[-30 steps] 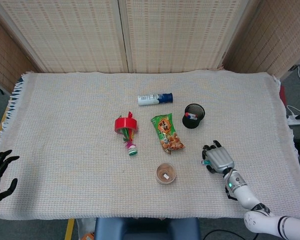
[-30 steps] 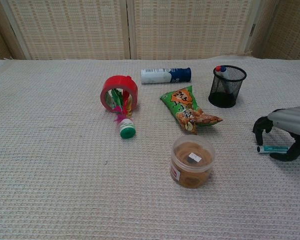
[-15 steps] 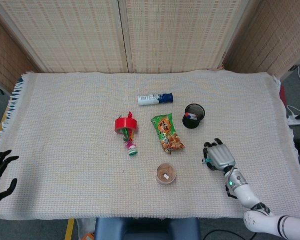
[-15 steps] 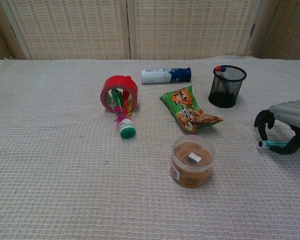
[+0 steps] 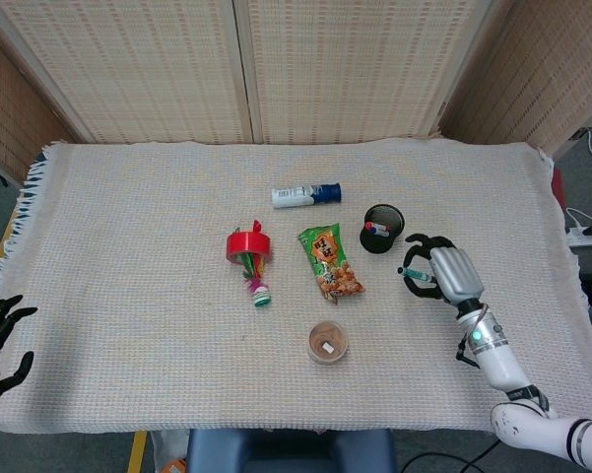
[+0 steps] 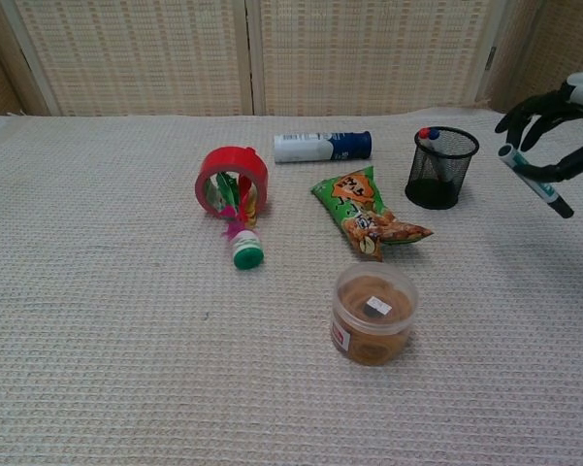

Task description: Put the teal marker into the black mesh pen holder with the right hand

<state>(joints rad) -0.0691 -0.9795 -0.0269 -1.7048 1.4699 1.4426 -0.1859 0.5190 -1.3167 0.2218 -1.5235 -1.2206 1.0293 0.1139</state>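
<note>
Teal marker (image 6: 534,182) slim, tilted, pinched in right hand (image 6: 555,126) beside black mesh pen holder (image 6: 440,167).

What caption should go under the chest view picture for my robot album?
The right robot hand holds the teal marker in the air, to the right of the black mesh pen holder.

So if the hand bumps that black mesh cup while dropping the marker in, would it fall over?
Possibly. The black mesh pen holder looks like thin open wire, so it is probably light and would slide or tip at a nudge. It holds only what looks like one pen, so little weighs it down. The right hand holds the teal marker tilted beside it, not yet above.
</note>
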